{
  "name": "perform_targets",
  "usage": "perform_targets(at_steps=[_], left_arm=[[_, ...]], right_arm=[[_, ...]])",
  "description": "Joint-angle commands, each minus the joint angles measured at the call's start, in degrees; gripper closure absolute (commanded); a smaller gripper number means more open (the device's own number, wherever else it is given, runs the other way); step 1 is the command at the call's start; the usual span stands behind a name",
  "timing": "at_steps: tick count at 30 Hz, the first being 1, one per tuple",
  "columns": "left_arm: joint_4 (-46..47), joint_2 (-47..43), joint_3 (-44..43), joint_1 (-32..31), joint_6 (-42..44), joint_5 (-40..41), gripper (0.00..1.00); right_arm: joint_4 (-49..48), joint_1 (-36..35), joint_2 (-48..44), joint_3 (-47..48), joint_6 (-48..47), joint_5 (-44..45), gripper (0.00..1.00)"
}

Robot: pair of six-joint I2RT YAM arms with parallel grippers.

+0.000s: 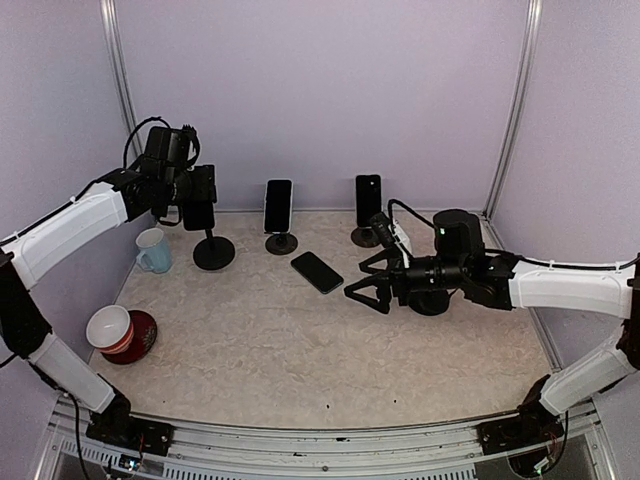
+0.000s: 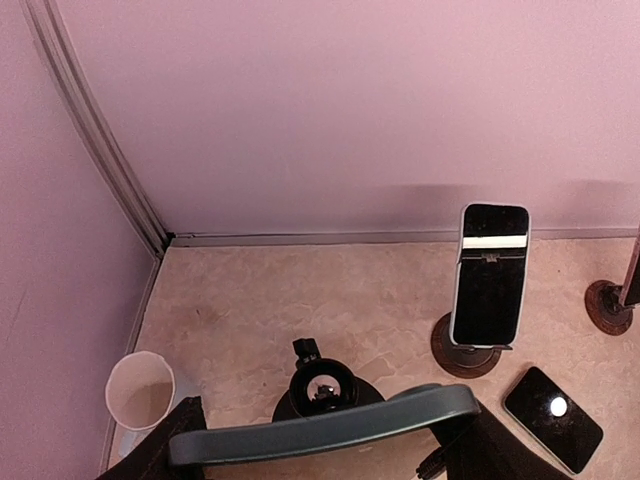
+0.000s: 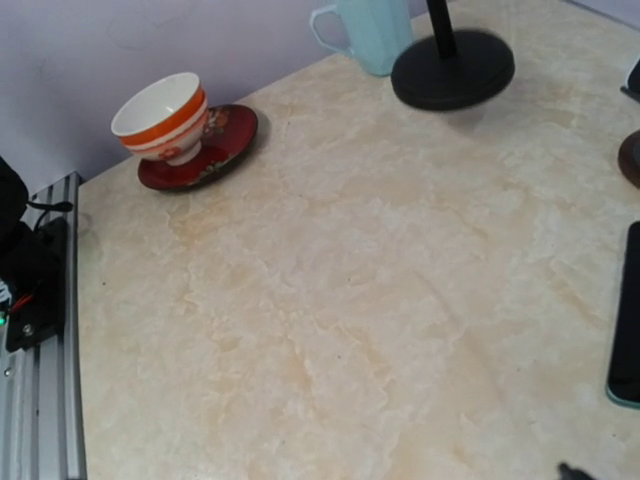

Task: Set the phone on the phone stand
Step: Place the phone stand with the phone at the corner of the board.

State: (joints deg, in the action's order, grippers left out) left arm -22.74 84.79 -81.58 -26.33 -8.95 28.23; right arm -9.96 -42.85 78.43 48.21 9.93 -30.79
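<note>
The marbled table (image 1: 300, 370) carries everything. The left gripper (image 1: 194, 179), raised near the back-left corner, is clamped across the phone (image 2: 320, 428). The phone sits edge-on directly above the head of the stand (image 2: 322, 385); I cannot tell whether they touch. The right gripper (image 1: 365, 282) hangs low with its fingers spread wide, gripping nothing. A flat phone (image 1: 317, 271) lies just beyond its fingertips, toward the back wall. To the right of the left gripper, a white phone (image 1: 278, 205) stands propped on its own mount. Behind the right gripper, a black phone (image 1: 368, 198) stands on another mount. A mug (image 1: 153, 250) sits below the left gripper, left of the stand. A bowl (image 1: 110, 326) on a saucer (image 1: 140, 340) sits nearer the arm bases.
</note>
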Motion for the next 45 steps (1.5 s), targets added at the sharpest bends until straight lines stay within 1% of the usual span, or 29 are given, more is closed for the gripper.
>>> perform_targets(at_steps=[1,5,10,18,26,32,33,35,45], left_arm=[[8.9,1.8,-6.1,1.7,0.7,0.0,0.49],[8.6,5.1,-9.4,2.8,0.7,1.4,0.49],[9.7,8.0,-11.3,3.9,0.2,3.1,0.49],[13.1,12.7,-12.6,7.9,-0.5,-1.4,0.49],[12.9,18.1,-17.7,12.0,-1.1,-5.9,0.49],[12.9,21.0,-20.3,12.3,-0.2,-6.7,0.49],[12.9,21.5,-20.5,13.9,-0.1,-6.8,0.49],[13.1,22.4,-20.9,14.5,-0.1,-7.2,0.49],[13.4,25.6,-21.6,15.6,-0.8,-8.1,0.49]], right_arm=[[-2.8,-0.5,-2.2,-1.5,-0.1,0.8,0.00],[-3.2,-0.6,-2.3,-2.1,0.0,0.8,0.00],[-3.6,-0.6,-2.7,-2.7,0.1,1.3,0.00],[-4.1,-0.6,-3.4,-3.5,0.1,1.8,0.00],[-4.7,-0.7,-4.1,-4.0,0.3,2.0,0.00],[-4.7,-0.7,-4.1,-4.1,0.2,2.4,0.00],[-4.7,-0.7,-4.1,-4.1,0.2,2.5,0.00],[-4.7,-0.8,-4.0,-4.1,0.1,2.7,0.00],[-4.7,-0.9,-2.9,-3.9,0.0,3.1,0.00]])
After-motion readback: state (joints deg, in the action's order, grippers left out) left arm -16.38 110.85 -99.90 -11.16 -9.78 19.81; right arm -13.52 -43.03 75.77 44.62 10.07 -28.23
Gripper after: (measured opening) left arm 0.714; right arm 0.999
